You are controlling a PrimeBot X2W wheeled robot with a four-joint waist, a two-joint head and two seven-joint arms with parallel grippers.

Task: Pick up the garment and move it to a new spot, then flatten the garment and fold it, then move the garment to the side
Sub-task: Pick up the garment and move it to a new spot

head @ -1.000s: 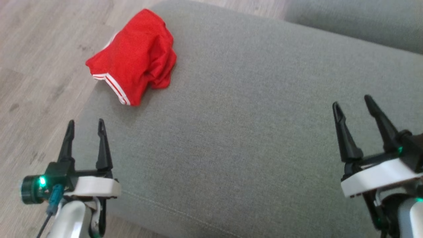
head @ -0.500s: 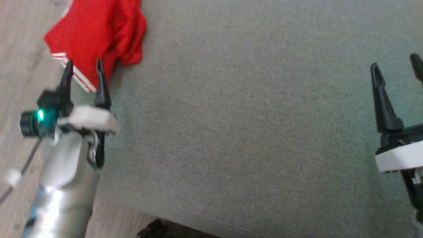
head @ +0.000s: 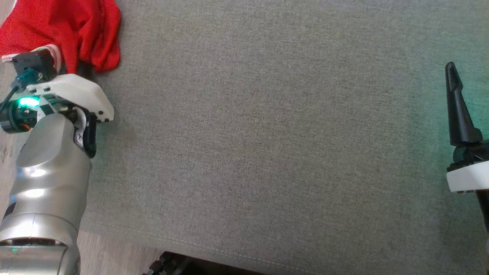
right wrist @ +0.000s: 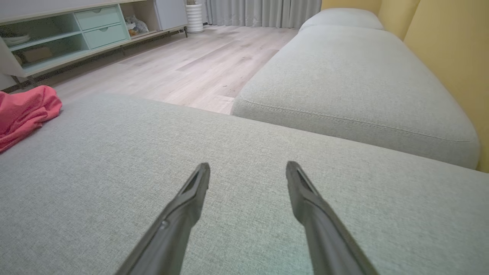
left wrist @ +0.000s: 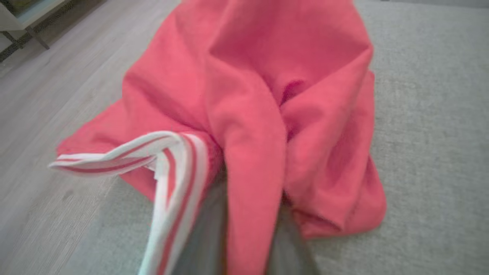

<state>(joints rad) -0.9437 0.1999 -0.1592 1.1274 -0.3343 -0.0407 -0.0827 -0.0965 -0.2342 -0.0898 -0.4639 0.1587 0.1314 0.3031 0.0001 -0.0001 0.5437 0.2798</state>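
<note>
Garment (left wrist: pixel 248 114) (red, crumpled) pinched between left fingers (left wrist: pixel 214 236); right fingers (right wrist: pixel 179 217) spread apart above cushion (right wrist: pixel 95 172).

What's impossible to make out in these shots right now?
- Left wrist view: the garment drapes over the blurred left gripper fingers, hiding the tips and any grip.
- Head view: its wrist housing covers those fingers; the frame edge crops the garment.
- Head view: the right edge crops the right gripper.
</note>
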